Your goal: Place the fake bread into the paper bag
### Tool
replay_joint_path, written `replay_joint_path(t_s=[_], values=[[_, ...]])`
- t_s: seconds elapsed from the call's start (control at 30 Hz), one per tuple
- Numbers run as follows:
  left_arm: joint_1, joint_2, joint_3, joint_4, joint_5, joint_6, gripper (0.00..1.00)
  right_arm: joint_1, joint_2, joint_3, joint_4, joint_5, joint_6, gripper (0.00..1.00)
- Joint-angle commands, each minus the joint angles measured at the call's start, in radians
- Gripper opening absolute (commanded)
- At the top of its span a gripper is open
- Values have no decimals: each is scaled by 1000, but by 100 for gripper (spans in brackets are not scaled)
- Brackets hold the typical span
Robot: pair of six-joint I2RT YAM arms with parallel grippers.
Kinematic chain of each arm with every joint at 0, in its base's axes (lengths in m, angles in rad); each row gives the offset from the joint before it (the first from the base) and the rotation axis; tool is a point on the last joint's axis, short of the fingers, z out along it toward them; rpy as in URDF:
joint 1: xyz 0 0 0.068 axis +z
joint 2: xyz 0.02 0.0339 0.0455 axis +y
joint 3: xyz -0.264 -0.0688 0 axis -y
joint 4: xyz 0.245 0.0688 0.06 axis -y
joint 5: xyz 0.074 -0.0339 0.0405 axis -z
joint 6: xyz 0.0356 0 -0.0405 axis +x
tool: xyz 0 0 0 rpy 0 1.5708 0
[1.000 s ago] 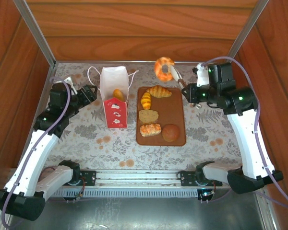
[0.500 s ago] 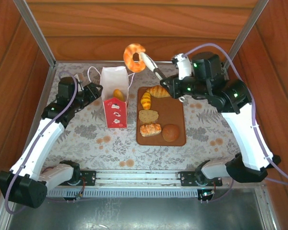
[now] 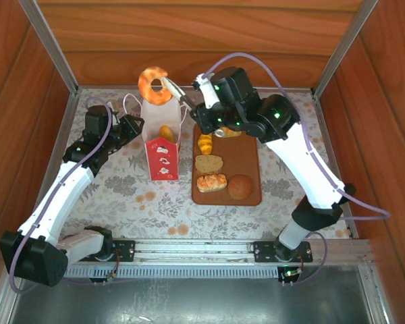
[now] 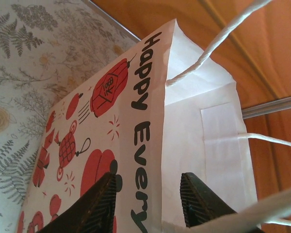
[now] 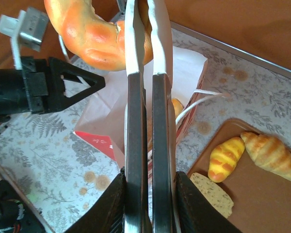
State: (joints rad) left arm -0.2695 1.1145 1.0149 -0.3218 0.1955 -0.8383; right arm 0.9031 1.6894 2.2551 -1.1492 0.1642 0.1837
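Nearest me, on the near side of the right hand (image 3: 167, 86) and off to its right, the brown tray (image 3: 248, 158) sits on the tabletop (image 3: 121, 189). It carries the round dark bun (image 3: 240, 187), the glazed loaf (image 3: 211, 182), the bread slice (image 3: 208, 163) and two croissants (image 3: 205, 142), one of them half hidden under the arm. A little farther back the paper bag (image 3: 163, 145) stands upright almost under that hand's tips, with an oval roll (image 3: 167, 133) already lying inside. The left hand (image 3: 133, 127) is just beside the bag's wall, its jaws partly spread astride the bag's corner fold; whether they touch the paper I cannot tell. Farthest back and highest, the right hand's fingers are closed on a pair of tongs that pinch the wall of the ring doughnut (image 3: 150, 82), which hangs over the bag's far rim.

To my eye the doughnut is still closer to the rim than to the middle of the mouth. It should come a touch nearer me, clear of the cord handles (image 3: 130, 101), and dip toward the opening before the fingers part. The left hand should steady the wall so the light bag does not tip.

A second ago the doughnut was held off past the tray's far end. It has since swept across to the bag. The left arm has pushed in towards the bag. The tray's breads and the bag have not shifted.
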Motion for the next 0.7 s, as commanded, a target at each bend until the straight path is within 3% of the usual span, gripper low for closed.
replay_joint_path(t_s=[0.0,0.3,0.67], values=[[-3,-3,-9,22,-9,5,37,20,45,65,-31,87,-20,25],[-4,-1,-19,21,-11,13,31,37,146,119,-89,140,-33,25],[-3,6,-33,21,-11,16,15,43,209,127,-147,153,-44,26]])
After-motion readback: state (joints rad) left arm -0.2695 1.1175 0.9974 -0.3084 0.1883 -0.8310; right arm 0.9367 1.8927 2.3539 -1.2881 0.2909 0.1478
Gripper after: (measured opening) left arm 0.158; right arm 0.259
